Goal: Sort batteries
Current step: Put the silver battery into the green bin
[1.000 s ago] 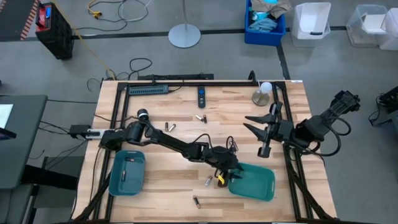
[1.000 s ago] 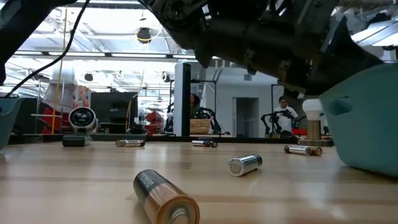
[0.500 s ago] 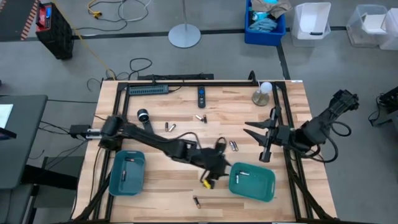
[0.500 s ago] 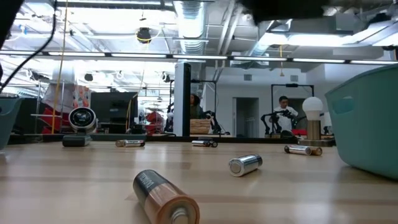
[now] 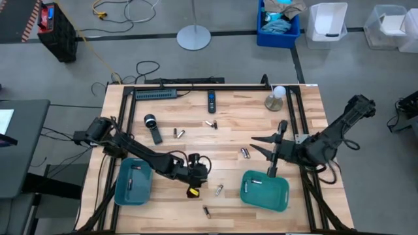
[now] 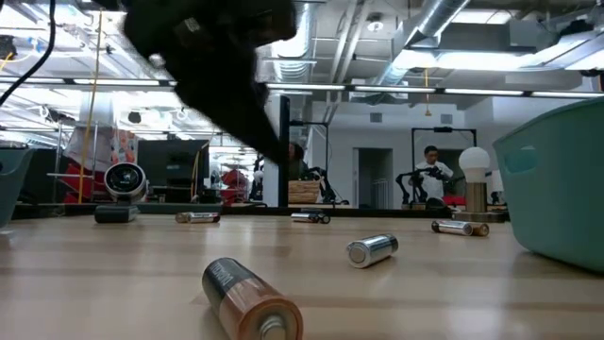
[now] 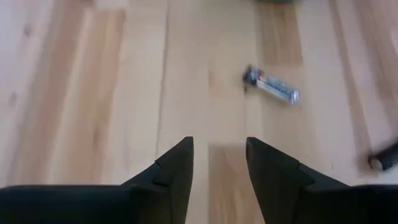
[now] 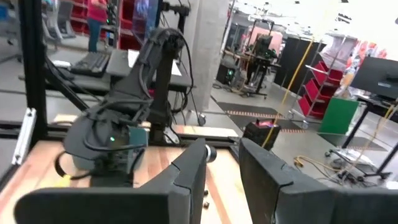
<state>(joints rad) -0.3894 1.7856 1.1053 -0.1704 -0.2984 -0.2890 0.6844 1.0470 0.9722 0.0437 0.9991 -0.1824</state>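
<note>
Jaws apart, empty: left gripper (image 7: 217, 163) over bare table (image 7: 93, 93), battery (image 7: 273, 86) ahead.

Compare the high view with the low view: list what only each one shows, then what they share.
Only the high view: both teal trays whole, the left tray and the right tray, and the right gripper above the table.

Only the low view: the room behind the table, with a person in it.

Both: loose batteries on the wooden table, the left gripper, and the white bulb.
</note>
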